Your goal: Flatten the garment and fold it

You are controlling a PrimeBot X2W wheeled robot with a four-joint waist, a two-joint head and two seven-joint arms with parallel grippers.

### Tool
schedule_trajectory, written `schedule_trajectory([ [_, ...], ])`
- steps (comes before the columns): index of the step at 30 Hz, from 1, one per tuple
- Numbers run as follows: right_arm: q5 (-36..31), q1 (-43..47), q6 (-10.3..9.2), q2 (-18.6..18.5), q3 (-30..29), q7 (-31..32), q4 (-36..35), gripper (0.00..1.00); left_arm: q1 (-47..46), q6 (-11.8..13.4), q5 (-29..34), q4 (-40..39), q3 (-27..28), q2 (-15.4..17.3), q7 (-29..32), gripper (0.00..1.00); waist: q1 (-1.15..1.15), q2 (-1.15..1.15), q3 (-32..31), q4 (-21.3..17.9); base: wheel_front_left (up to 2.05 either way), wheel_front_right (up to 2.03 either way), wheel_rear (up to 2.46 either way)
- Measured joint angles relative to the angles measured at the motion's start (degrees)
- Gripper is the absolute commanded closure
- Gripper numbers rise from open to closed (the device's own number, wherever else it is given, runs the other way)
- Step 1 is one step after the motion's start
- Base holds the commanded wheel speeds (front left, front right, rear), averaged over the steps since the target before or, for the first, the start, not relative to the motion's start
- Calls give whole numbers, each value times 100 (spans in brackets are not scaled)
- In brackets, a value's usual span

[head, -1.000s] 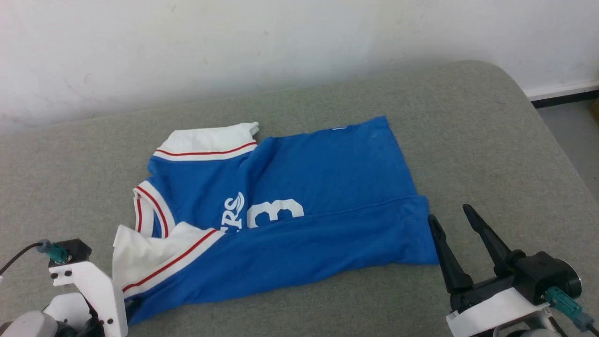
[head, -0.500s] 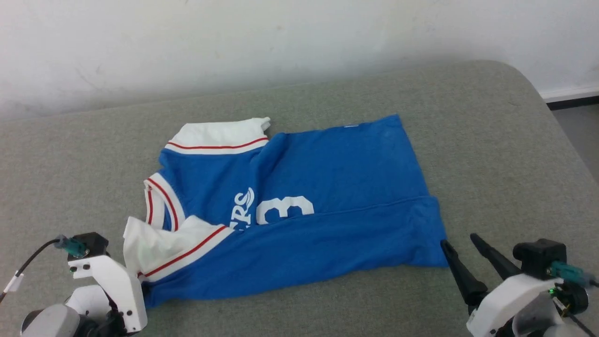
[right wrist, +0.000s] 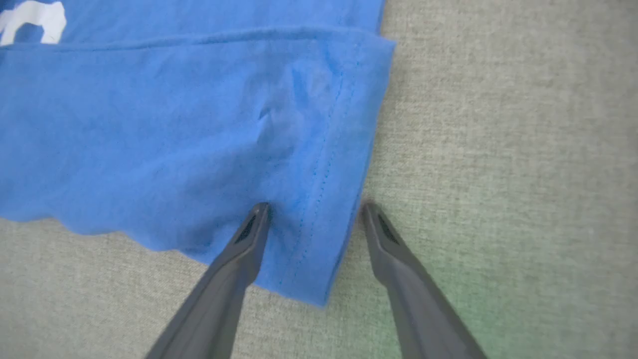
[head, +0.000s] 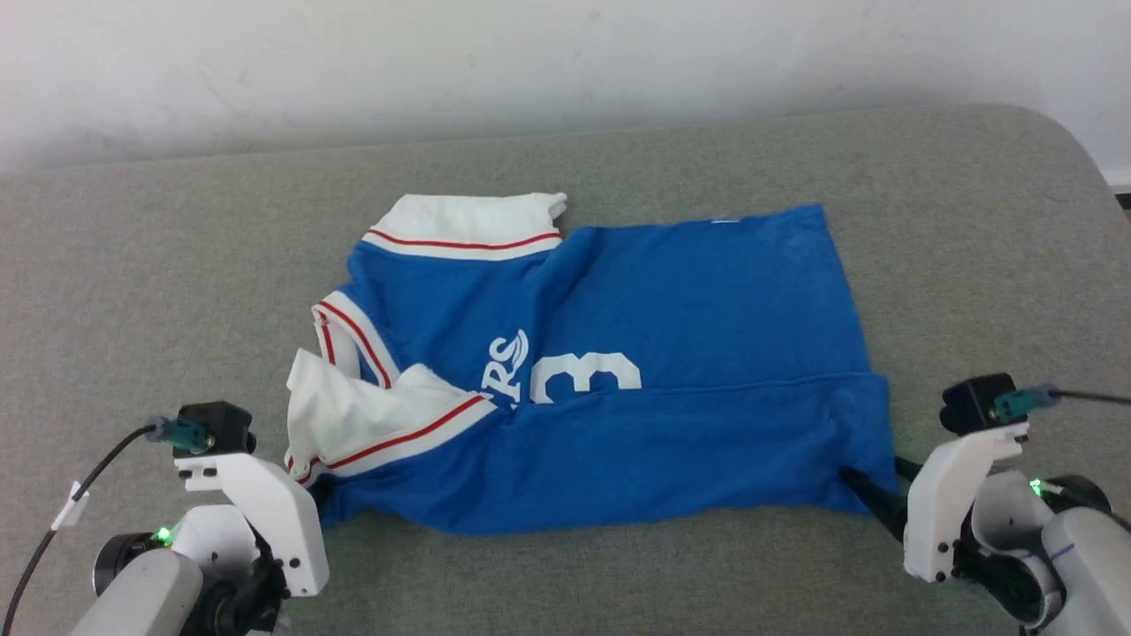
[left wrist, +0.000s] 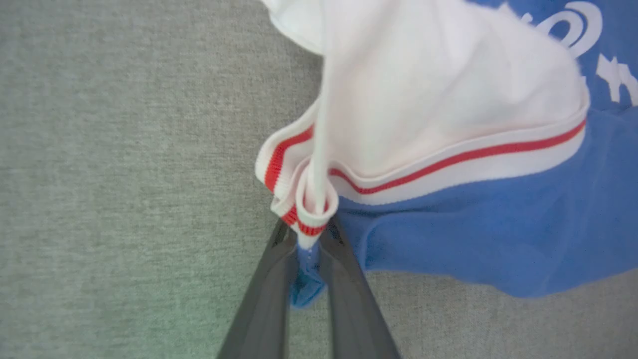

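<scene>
The garment [head: 618,371], a royal-blue jersey with white lettering and a white 3, lies on the grey padded surface with its near half folded over itself. Its white, red-striped sleeves and collar point left. My left gripper [left wrist: 309,239] is shut on a bunched bit of striped cuff and blue cloth at the near left corner; in the head view the left gripper [head: 316,491] sits there too. My right gripper [right wrist: 314,209] is open astride the near right hem corner [right wrist: 344,199], one finger pressing on the cloth, the other on the surface beside it; the head view has the right gripper [head: 884,481] at that corner.
The grey padded surface [head: 132,309] runs wide to the left and right of the garment and ends in a rounded corner at the back right. A white wall [head: 530,62] stands behind it. Cables trail from both wrists.
The head camera has shifted, moving the whole picture rightward. My left gripper has shut on the cuff corner. My right gripper has come down to the hem corner, still open.
</scene>
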Motion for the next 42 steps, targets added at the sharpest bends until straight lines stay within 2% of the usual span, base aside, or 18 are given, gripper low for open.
schedule_trajectory([
  [1, 55, -92, 0, -33, 69, 148, 45, 0, -4, 0, 0, -23, 0, -2, -1, 100, 0, 0, 24, 25, 0, 0, 0],
  [2, 124, -170, 0, -63, 125, 304, 96, 20, -7, 0, 0, -41, 1, -3, -1, 100, 0, 0, 43, 47, 0, 0, 0],
  [3, 236, -244, -1, -76, 157, 510, 149, 75, -8, 0, -1, -55, 0, -3, -1, 100, 0, 0, 60, 65, 0, 0, 0],
  [4, 348, -316, -9, -100, 186, 678, 174, 100, -8, 0, -1, -64, -4, -4, 0, 100, -1, 0, 74, 79, 0, 0, 0],
  [7, 560, -411, -15, -170, 297, 934, 187, 100, -10, -1, -1, -76, -24, -12, 1, 100, 0, 0, 74, 126, 0, 0, 0],
  [10, 583, -448, -16, -192, 446, 913, 158, 100, -9, -1, -1, -53, -42, -21, -2, 100, 0, 0, 18, 125, 0, 0, 0],
  [15, 532, -390, -14, -268, 531, 452, -15, 100, 25, -5, 60, -88, -98, 14, -52, 100, 0, 0, -191, 120, 0, 0, 0],
  [22, 229, -132, -14, -431, 624, 33, -664, 100, 416, 86, 29, -372, 54, 215, -162, 100, -1, 0, -639, 146, 0, 0, 0],
  [26, 186, 239, -12, -442, 684, 126, -1038, 100, 851, 305, -27, -677, 269, 477, -179, 100, -2, 0, -899, 149, 0, 0, 0],
  [31, 81, 767, -5, -422, 592, 231, -1462, 100, 1622, 764, -178, -1250, 502, 720, -114, 100, -3, 0, -1144, 152, 0, 0, 0],
  [36, 1, 1399, -5, -286, 339, 325, -1449, 100, 2307, 1036, -405, -1395, 661, 757, -51, 100, -3, 0, -1208, 163, 0, 0, 0],
  [39, -105, 1691, -4, -133, 192, 245, -1312, 100, 2514, 1058, -521, -1306, 720, 694, -174, 100, -3, 0, -1181, 165, 0, 0, 0],
  [40, -103, 1758, -4, -43, 157, 213, -1247, 95, 2521, 1058, -552, -1250, 728, 638, -210, 100, -3, 0, -1161, 165, 0, 0, 0],
  [41, -135, 1812, -4, 1, 174, 232, -1181, 55, 2519, 1058, -567, -1193, 723, 595, -209, 87, -2, 0, -1142, 166, 0, 0, 0],
  [42, -148, 1865, -4, 26, 196, 270, -1136, 12, 2514, 1054, -570, -1144, 704, 563, -210, 24, -1, 0, -1119, 167, 0, 0, 0],
])
